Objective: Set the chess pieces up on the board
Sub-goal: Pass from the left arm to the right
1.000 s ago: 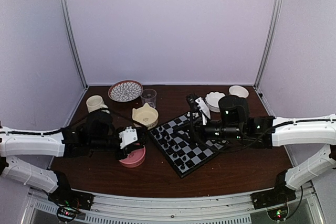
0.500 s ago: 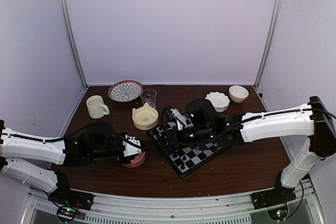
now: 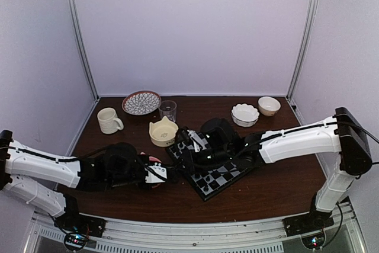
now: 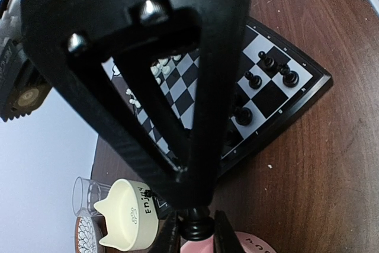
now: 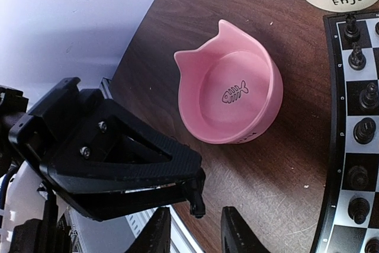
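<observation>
The board (image 3: 230,173) lies turned at table centre, with black chess pieces (image 4: 244,115) standing on its near squares. My left gripper (image 4: 196,238) is shut on one small black chess piece (image 4: 195,224), held above the table beside the pink bowl (image 5: 231,96). My right gripper (image 5: 196,232) is open, its fingers (image 5: 157,232) on either side of that same piece (image 5: 199,202) with gaps showing. In the top view the two grippers meet tip to tip left of the board, and the piece is too small to make out there.
A cream cat-ear bowl (image 3: 163,131) stands behind the pink bowl. Further back are a glass (image 3: 167,109), a mug (image 3: 108,120) and a patterned plate (image 3: 141,102). Two white bowls (image 3: 244,114) sit at the back right. White chessmen (image 4: 160,66) stand on the board's far side.
My right arm has swung left from over the board to meet the left gripper, and its jaws have narrowed. My left gripper has moved right from above the pink bowl, still holding the piece.
</observation>
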